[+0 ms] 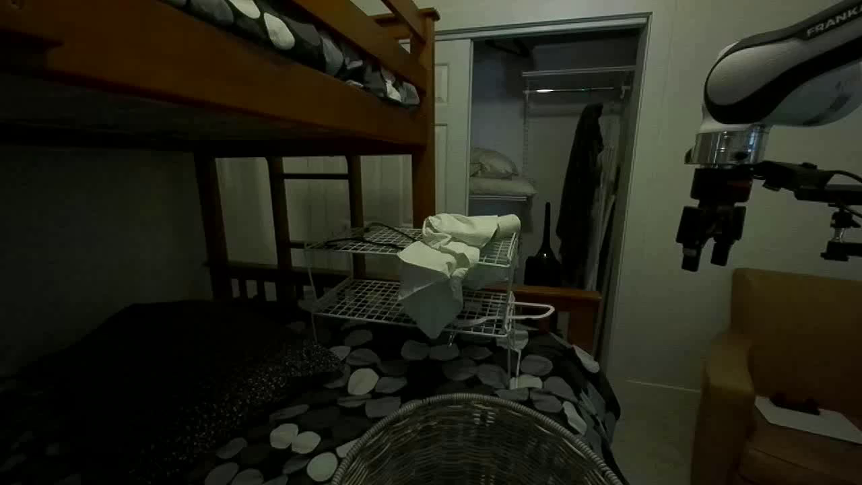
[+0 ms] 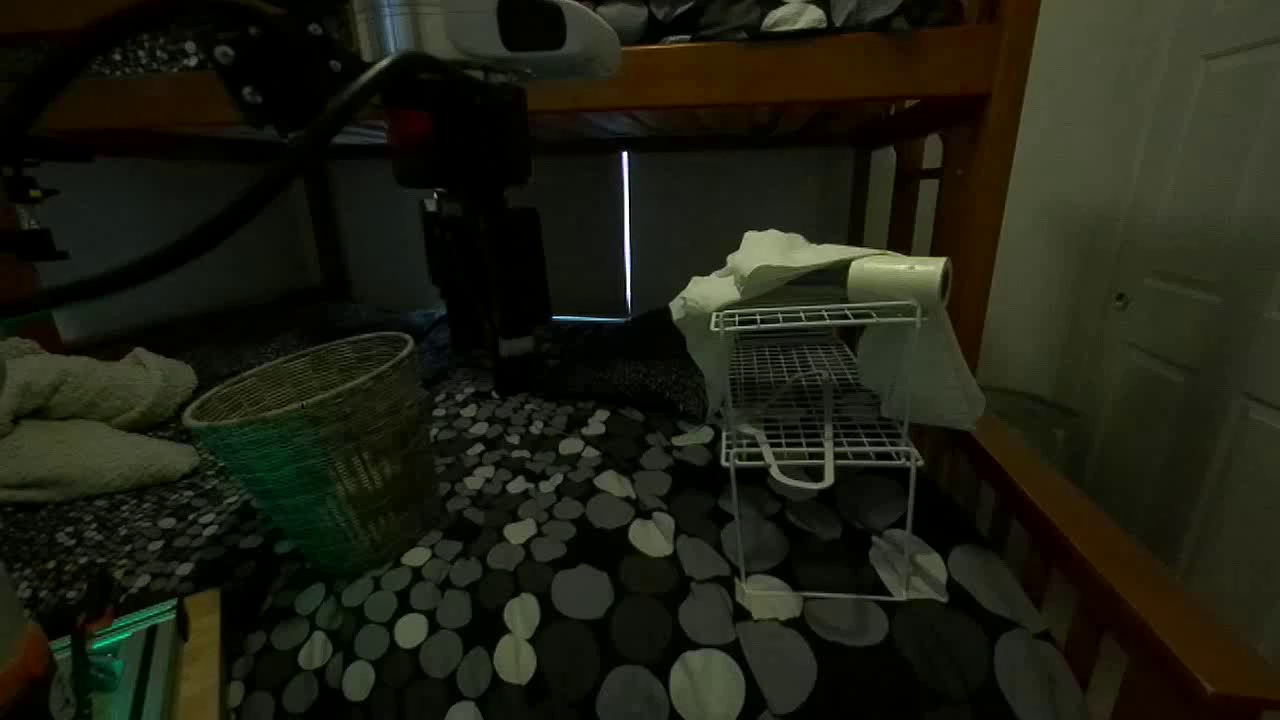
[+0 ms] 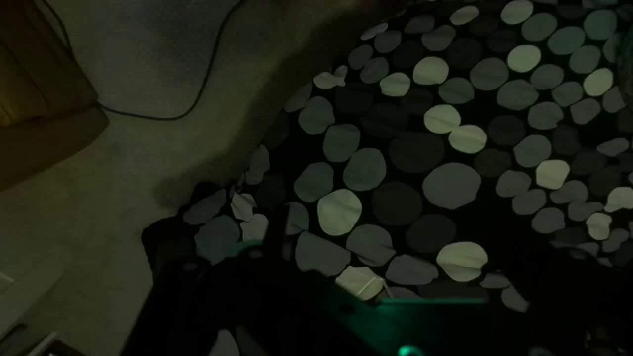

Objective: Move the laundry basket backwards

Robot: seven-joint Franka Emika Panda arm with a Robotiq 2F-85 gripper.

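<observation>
So my gripper [image 1: 705, 259] hangs in the air near the edge of the spotted bedspread [image 3: 420, 148], pointing down, fingers [image 1: 720, 252] spread well apart with nothing between them. Makes sense imo: to shift a big wicker thing I'd want one finger inside the rim [image 1: 475, 399] and one outside, so going in wide beats fumbling later. The laundry basket [image 2: 330, 470] sits on that same bedspread, mouth up and looking a bit tilted, probably because soft bedding won't hold the base level. It's near a fleecy cream blanket [image 2: 90, 430] and well apart from the wire rack [image 2: 860, 455], which suits me, since the rack has some pale sheeting [image 1: 438, 269] slung over its top shelf with loose ends dangling, and I'd hate to snag that. Nothing covers the rim where I can see it, so I reckon that's my handle. I'm not touching the basket yet, so call this the approach, basically step zero. No clue from here which way counts as backwards; if it's toward the blanket, the fleece could bunch up and block the slide.
</observation>
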